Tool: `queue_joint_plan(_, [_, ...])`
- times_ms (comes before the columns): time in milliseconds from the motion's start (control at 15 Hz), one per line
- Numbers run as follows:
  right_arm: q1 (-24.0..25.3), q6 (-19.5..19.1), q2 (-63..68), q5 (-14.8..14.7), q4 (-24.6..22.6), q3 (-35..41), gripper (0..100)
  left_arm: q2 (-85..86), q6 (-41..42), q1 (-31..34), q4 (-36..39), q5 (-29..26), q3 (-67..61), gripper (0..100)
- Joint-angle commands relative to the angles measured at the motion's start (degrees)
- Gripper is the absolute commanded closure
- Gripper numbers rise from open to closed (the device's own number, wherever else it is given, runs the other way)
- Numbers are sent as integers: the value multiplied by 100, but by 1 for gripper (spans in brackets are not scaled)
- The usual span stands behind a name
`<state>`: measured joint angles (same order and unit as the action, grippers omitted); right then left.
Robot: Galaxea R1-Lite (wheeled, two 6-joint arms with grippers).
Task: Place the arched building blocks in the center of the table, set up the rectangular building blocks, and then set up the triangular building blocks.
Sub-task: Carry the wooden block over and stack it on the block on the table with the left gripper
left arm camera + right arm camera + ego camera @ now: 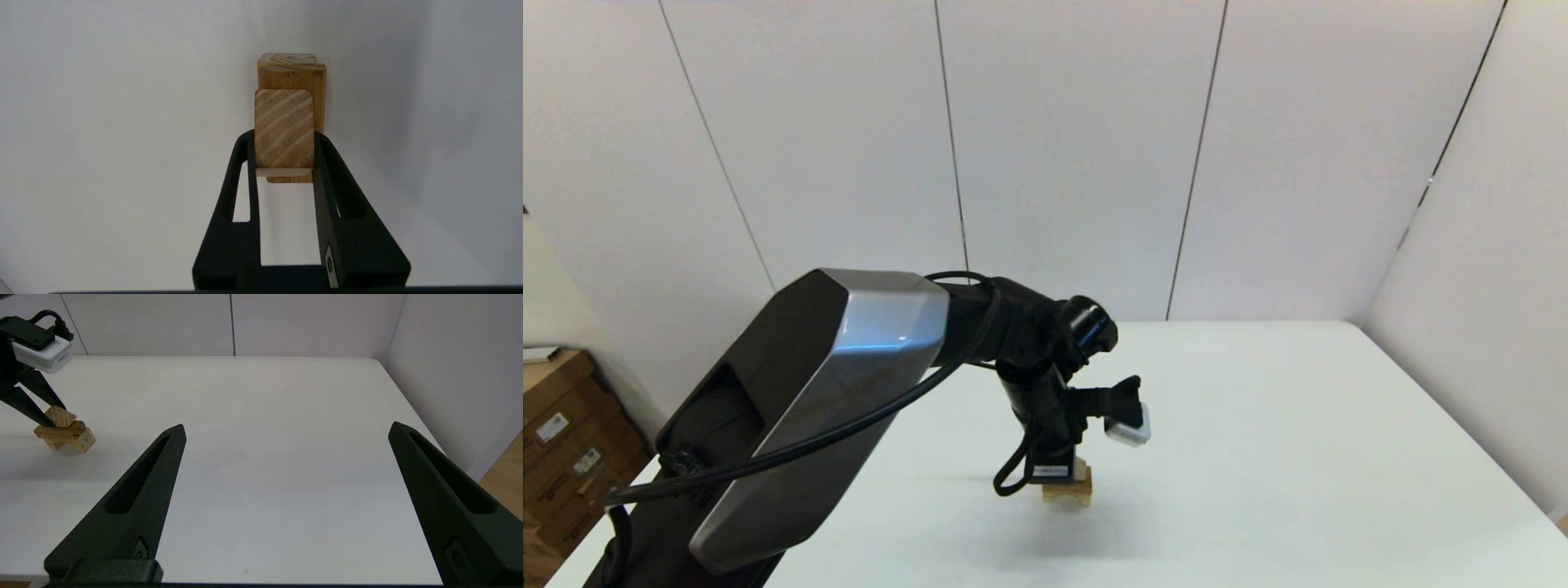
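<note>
A small wooden wedge sits pinched between the two black fingers of the left gripper, directly over a stack of two wooden blocks on the white table. Seen from the left wrist, the slab lies beneath the wedge, with the arched block showing at the far end under it. From the right wrist view the wedge appears to touch the top of the stack, though contact cannot be confirmed. The stack stands near the middle of the tabletop, largely hidden from the head camera by the left arm bent down over it. The right gripper hovers well apart to the side, fingers spread wide and holding nothing.
</note>
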<state>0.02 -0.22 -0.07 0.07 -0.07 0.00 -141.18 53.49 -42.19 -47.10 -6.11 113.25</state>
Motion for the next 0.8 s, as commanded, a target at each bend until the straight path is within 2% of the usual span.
queue_joint_plan(67, [-2, -4, -1, 1, -1, 0, 0, -6, 30, 0, -27, 22, -5, 100])
queue_joint_plan(333, [6, -4, -1, 1, -1, 9, 0, -6, 21, 0, -27, 145, 4, 100])
queue_joint_plan(400, [6, -4, -1, 1, -1, 9, 0, 3, 38, 0, -44, 136, -5, 0])
queue_joint_plan(800, [-2, -4, -1, 1, -1, 9, 0, 47, 12, 0, 123, 145, 4, 0])
